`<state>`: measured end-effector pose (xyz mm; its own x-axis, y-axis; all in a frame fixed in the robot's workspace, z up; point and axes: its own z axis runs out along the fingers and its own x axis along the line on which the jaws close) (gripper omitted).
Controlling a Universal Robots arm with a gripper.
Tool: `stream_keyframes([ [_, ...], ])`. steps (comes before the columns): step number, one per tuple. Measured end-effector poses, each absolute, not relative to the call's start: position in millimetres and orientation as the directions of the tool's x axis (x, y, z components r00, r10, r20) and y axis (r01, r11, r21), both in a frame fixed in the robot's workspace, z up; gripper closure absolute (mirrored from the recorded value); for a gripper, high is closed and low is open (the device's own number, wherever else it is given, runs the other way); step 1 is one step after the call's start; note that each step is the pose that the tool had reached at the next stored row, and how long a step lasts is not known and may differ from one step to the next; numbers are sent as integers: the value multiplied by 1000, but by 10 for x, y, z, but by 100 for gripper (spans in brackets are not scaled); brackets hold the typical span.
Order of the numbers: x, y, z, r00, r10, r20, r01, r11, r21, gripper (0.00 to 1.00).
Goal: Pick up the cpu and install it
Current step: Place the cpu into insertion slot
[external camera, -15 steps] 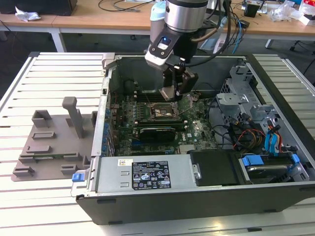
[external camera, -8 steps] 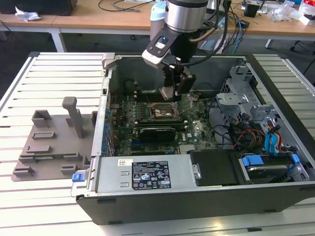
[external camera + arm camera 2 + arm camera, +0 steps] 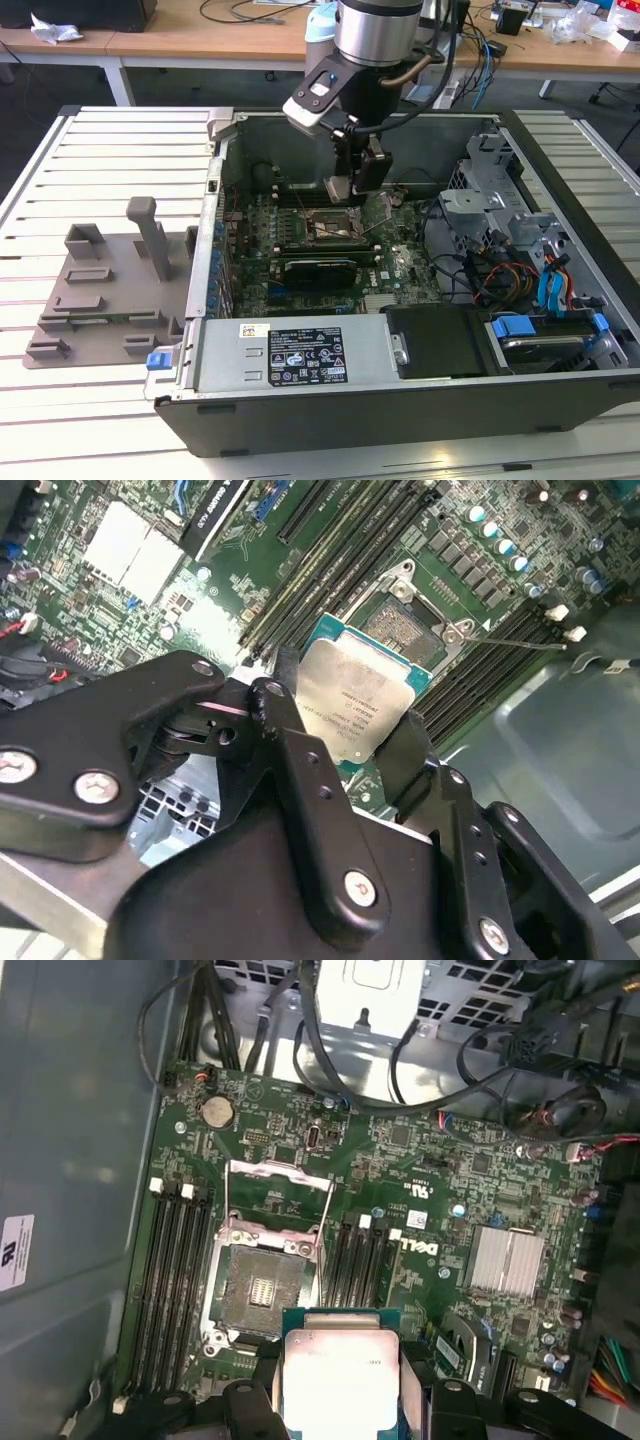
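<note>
Pinching the cpu [image 3: 360, 695] by two opposite edges, the tool [image 3: 345, 718] has a finger pressed in on each side of the chip. The silvery top plate faces the camera in both wrist views. The chip looks to be held in the air over the motherboard [image 3: 430, 1160], not seated. In the first wrist view the cpu [image 3: 340, 1375] is near the open socket [image 3: 262, 1285] but offset from it, w/ the contact field bare and the hinged frame [image 3: 278, 1185] swung up at the socket's far end.

Handling, as a judgement: light, thin and stiff, so it won't flex. The metal top is smooth, so the grip prob. relies on the rim. The edges are the right place to hold. The underside and the socket contacts are likely the fragile bits, and a tilted or skewed set-down could damage them.

Beside the socket the wire lever [image 3: 515, 640] stands released, and memory slots [image 3: 175, 1280] run along both sides. A finned heatsink [image 3: 508, 1260] sits well apart on the board.

In the exterior view the tool [image 3: 352, 185] reaches down into the open computer case [image 3: 350, 410]. A grey fixture plate [image 3: 100, 290] w/ upright posts lies just beside the case at the exterior view's left. Both rest on the slatted surface [image 3: 100, 150].
</note>
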<state>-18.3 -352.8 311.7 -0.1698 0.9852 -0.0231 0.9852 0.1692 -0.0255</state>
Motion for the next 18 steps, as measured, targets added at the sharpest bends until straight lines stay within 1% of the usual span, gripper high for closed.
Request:
stream_keyframes([
  [7,-183,-3528,3113,-86,996,-23,996,85,-25,45],
  [18,-183,-3528,3083,-85,996,-23,996,85,-26,45],
])
